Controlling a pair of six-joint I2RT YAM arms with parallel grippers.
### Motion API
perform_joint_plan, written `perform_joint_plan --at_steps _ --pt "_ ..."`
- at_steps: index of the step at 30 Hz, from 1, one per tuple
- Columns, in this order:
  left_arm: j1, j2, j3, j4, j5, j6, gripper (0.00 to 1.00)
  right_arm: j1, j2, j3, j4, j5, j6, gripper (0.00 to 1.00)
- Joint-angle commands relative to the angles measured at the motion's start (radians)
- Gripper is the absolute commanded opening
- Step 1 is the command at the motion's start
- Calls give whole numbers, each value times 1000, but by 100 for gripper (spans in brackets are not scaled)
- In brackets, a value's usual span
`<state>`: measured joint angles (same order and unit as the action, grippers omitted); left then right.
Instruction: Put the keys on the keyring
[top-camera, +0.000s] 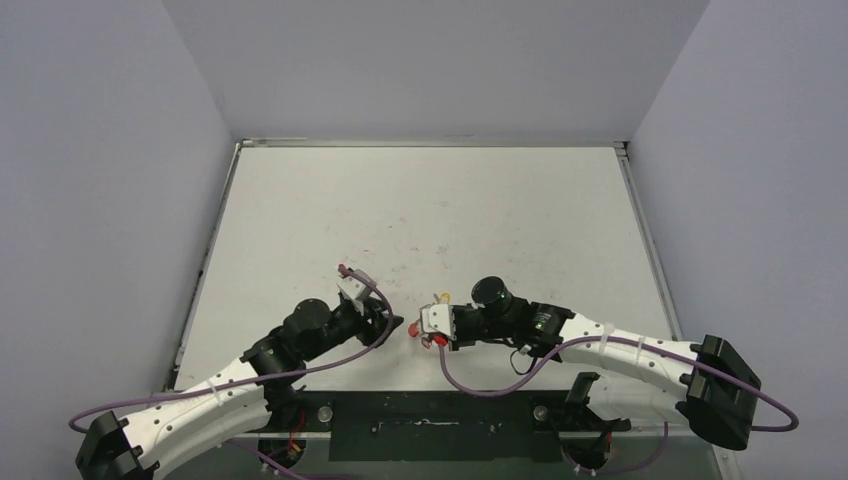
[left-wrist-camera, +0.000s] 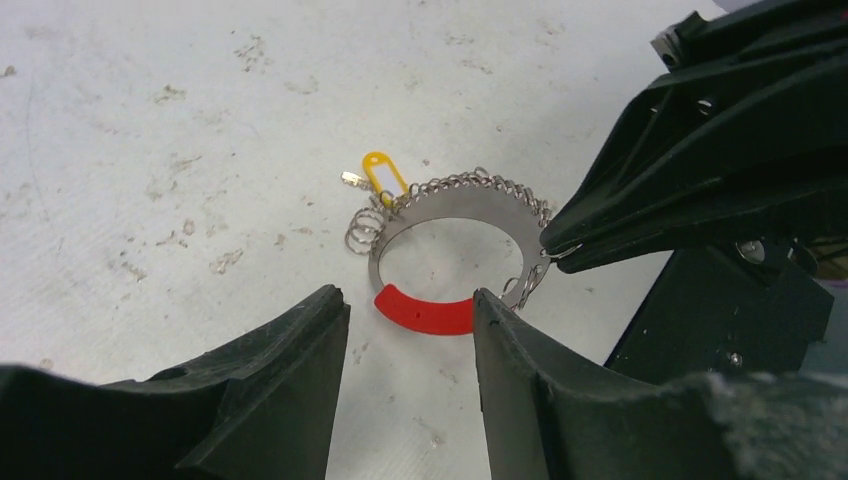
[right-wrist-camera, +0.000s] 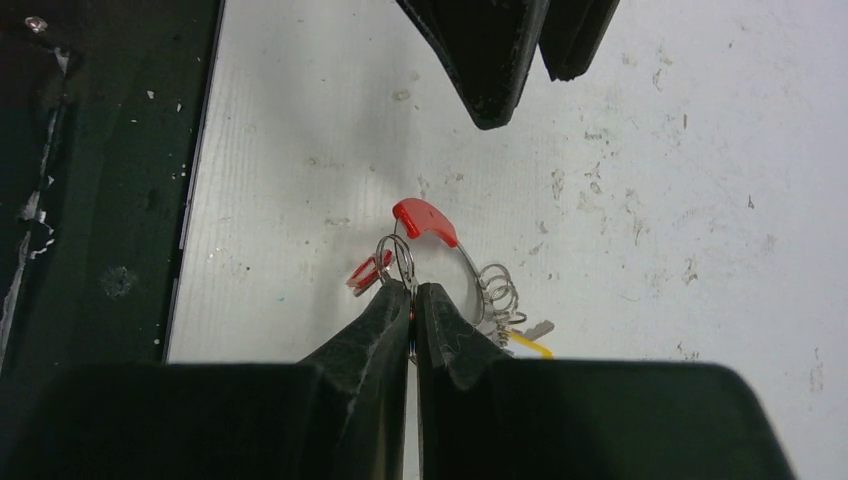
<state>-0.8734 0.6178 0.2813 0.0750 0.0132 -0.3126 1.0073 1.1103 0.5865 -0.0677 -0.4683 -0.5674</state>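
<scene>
The keyring (left-wrist-camera: 455, 205) is a thin silver band with a red plastic piece (left-wrist-camera: 425, 312) on its rim, held well above the table. Several small split rings (left-wrist-camera: 470, 183) hang along it. A key with a yellow tag (left-wrist-camera: 383, 176) lies at its far side, and a red-tagged key (right-wrist-camera: 368, 272) hangs beside the right fingers. My right gripper (right-wrist-camera: 412, 290) is shut on the keyring's rim. It shows as a black wedge (left-wrist-camera: 700, 170) in the left wrist view. My left gripper (left-wrist-camera: 410, 310) is open, its fingertips just short of the red piece, nothing between them.
The black base plate (right-wrist-camera: 100, 180) lies along the table's near edge, close behind the grippers. The left gripper's fingers (right-wrist-camera: 490, 60) hang at the top of the right wrist view. Grey walls (top-camera: 100, 200) enclose the white, scuffed table (top-camera: 430, 210).
</scene>
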Motion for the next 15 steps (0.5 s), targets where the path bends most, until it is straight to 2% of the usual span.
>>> perform_joint_plan --at_steps 1,6,15 --pt "-12 -8 -20 181 121 147 46 -16 -36 68 -22 -103 -16 0" --pt "-29 -11 -55 287 232 276 40 -28 -39 100 -51 -151 -17 0" --pt "-66 -13 -71 340 282 435 38 -45 -50 128 -32 -230 47 0"
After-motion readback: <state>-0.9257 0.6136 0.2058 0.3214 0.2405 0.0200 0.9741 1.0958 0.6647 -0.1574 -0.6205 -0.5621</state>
